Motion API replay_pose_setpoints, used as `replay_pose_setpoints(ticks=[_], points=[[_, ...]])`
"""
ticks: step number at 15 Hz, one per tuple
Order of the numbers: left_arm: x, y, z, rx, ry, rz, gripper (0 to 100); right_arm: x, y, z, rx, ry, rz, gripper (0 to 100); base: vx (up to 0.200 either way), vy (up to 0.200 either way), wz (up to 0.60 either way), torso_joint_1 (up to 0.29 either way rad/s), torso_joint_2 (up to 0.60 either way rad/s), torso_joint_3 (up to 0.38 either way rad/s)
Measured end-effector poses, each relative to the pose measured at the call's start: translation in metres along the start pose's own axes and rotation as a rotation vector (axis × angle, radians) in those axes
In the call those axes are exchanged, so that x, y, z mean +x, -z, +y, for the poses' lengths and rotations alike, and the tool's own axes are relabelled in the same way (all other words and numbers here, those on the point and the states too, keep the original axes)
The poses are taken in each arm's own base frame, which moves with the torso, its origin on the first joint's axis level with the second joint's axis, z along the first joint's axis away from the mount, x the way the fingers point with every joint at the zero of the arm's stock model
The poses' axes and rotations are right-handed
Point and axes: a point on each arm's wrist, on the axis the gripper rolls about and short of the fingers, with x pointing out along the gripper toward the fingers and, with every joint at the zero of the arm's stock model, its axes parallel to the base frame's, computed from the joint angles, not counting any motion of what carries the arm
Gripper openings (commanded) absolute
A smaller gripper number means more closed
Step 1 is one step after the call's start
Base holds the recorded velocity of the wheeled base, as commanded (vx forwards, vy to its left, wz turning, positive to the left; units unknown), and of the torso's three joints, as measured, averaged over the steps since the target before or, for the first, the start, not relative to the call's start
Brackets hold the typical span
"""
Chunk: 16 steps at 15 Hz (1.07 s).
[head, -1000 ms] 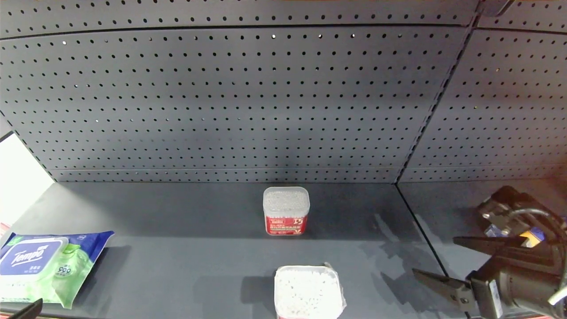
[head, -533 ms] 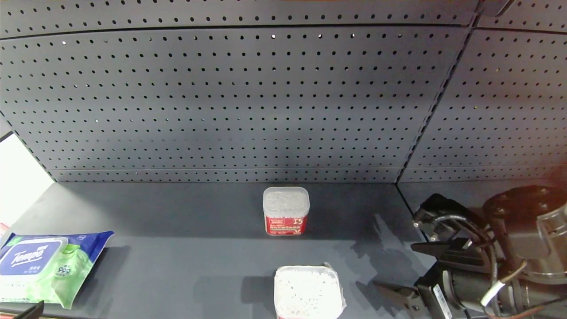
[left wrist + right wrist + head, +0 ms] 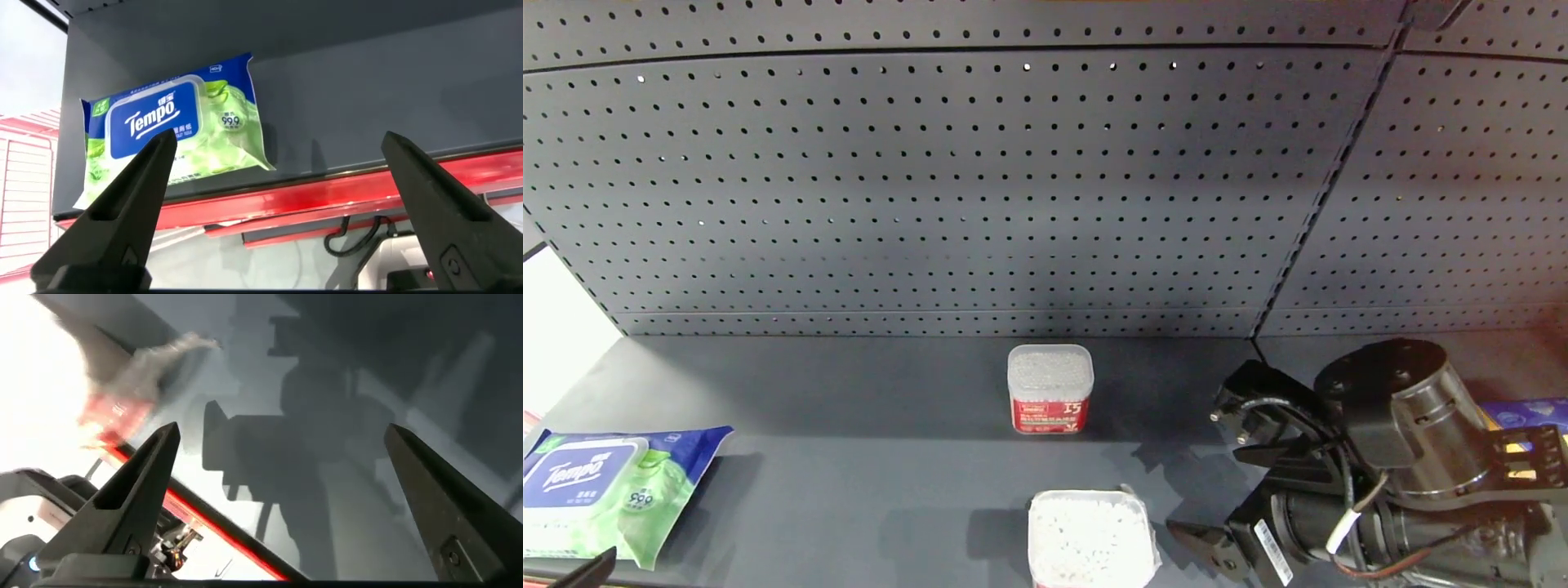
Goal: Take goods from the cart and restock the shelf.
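- Right arm has swung left along the dark matte shelf (image 3: 849, 465). R gripper (image 3: 1207, 494) is now just beside the front swab tub (image 3: 1092, 539), fingers spread wide, holding nothing.
- Both tubs are clear rounded-square plastic packed w/ white swab tips. Rear tub (image 3: 1050, 388), red label, stands upright at centre, near the perforated metal back panel (image 3: 931, 204).
- L wrist view: L gripper (image 3: 278, 143) is agape and empty, facing the shelf's red edge strip (image 3: 286, 196). Soft, glossy green-and-blue wipes pack (image 3: 176, 135) lies flat at the shelf's left front.
- R wrist view: front tub is a blur, off to one side of the fingers.

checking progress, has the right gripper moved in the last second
Yes. The right gripper moved left, closing most of its gap to the front box.
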Motion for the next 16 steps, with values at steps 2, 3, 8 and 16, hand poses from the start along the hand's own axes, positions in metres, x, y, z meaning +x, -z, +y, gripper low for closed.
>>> replay_pose_setpoints(ticks=[2,3,8,16], points=[[0.001,0.0,0.0,-0.001,0.0,-0.001,100,0.004,-0.002,0.005,-0.014,-0.013,0.006,100,0.0,0.0,0.0,0.0,0.0,0.0],[0.001,0.0,0.0,-0.001,0.0,0.001,100,0.005,-0.003,0.009,-0.023,-0.022,0.008,100,0.0,0.0,0.0,0.0,0.0,0.0],[0.002,0.0,-0.001,-0.001,0.001,0.005,100,0.012,-0.01,0.02,-0.047,-0.045,0.009,100,0.0,0.0,0.0,0.0,0.0,0.0],[0.003,0.001,-0.001,-0.001,0.001,0.007,100,0.016,-0.01,0.027,-0.067,-0.063,0.019,100,0.0,0.0,0.0,0.0,0.0,0.0]])
